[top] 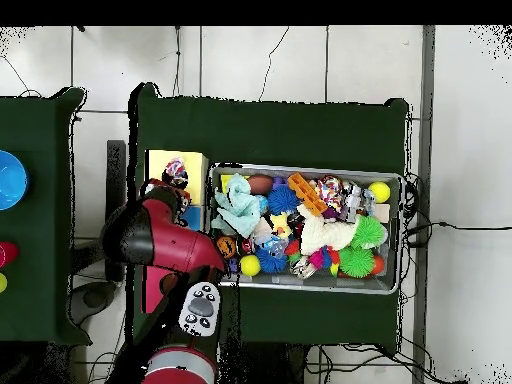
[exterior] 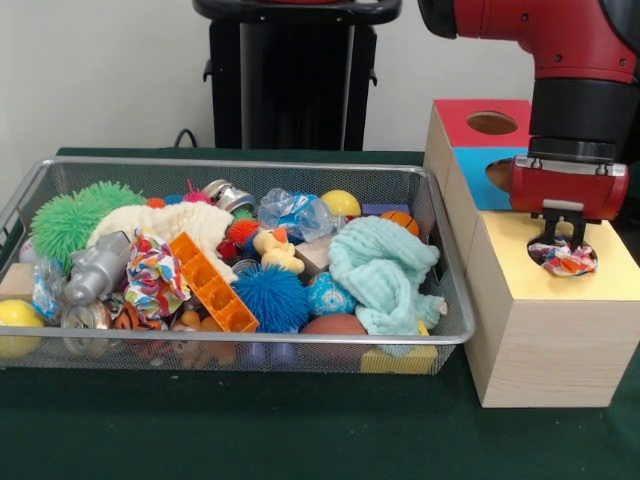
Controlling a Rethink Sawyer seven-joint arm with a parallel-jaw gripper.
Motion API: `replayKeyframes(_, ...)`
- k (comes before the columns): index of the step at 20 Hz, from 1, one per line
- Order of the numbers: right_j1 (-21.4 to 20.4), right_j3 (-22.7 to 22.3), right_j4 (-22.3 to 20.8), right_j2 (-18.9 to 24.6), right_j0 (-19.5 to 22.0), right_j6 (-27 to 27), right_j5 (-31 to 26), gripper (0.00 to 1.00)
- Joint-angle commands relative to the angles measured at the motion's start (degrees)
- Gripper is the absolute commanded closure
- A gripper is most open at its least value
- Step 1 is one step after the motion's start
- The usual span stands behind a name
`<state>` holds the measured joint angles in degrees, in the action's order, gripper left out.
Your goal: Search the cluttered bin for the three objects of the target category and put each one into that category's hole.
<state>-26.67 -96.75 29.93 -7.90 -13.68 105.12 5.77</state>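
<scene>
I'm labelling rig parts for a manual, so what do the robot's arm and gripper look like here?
The arm has glossy red shells with black joint sections; its wrist ends in a rounded red housing under a silver band. The gripper is small, dark and slim. From overhead, a pale grey panel with dark buttons sits on the arm. No loose cables show on the arm.

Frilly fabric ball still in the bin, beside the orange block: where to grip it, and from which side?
Judgement: take the fabric ball from straight above, across its exposed top bulge. The silver robot toy crowds one flank and the orange block the other, so a side approach looks blocked; closing along the free front-back direction and pinching the soft frills seems best. The gripper is at the yellow box's hole with another ball.
</scene>
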Motion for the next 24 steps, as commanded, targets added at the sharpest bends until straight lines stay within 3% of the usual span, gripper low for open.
replayKeyframes(1, 8.93, -4.11, 1.49, 3.45, 1.03, 12.43, -3.05, 1.0)
replayKeyframes(10, 10.65, -3.28, 2.56, -1.06, -2.69, 11.18, -2.88, 1.0)
replayKeyframes(17, 12.87, 0.7, 1.85, -3.52, -3.54, 7.98, -18.17, 1.0)
replayKeyframes(20, 14.28, 3.2, 1.04, -5.33, -4.28, 8.87, -26.8, 1.0)
replayKeyframes(24, 15.48, 4.47, 1.0, -5.97, -4.5, 11.55, -31.51, 1.0)
